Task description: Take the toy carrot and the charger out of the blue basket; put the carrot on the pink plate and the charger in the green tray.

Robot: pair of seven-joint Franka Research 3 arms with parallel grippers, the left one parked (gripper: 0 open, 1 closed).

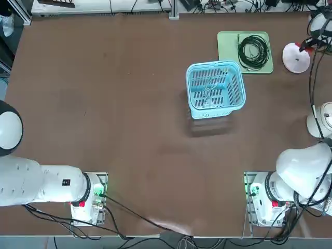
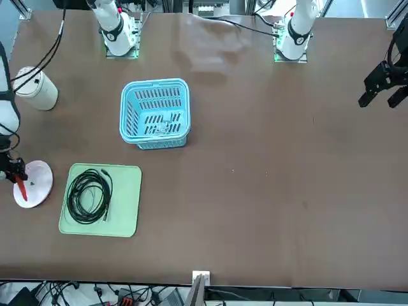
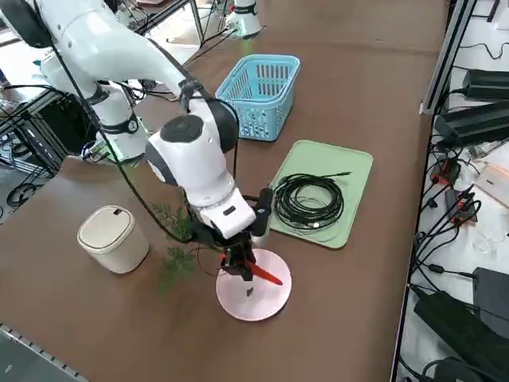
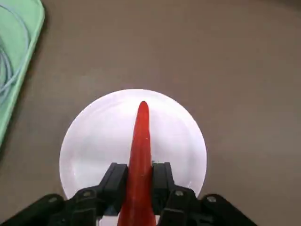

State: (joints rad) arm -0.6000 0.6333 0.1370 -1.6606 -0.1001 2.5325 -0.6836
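— Red carrot point(image 4: 140, 155) is pinched between my right gripper's point(image 4: 139, 181) two fingers, tip pointing out over the pink plate point(image 4: 94, 136). That's the step I'm on: setting the carrot down.

— Is it touching the plate?

— I can't tell for sure. From the side the carrot point(image 3: 262, 273) hangs low over the plate point(image 3: 262, 301), tilted, tip toward the far rim. The plate sits at the far right of the table, just right of the green tray point(image 3: 350, 171).

— So what's next?

— I judge a short drop, then spread the fingers so the carrot lies flat inside the rim. It's slim and round, so it may roll; releasing low should help.

— And the charger?

— Something pale lies in the blue basket point(image 1: 193, 87), probably the charger point(image 1: 208, 94), though the slats make it hard to read. The basket stands just near-left of the tray. After the release I'd lift clear, swing left to the basket and reach in.

— Is the tray free?

— No, a coiled black cable point(image 1: 253, 52) lies on it, so the charger has to go beside or on that.
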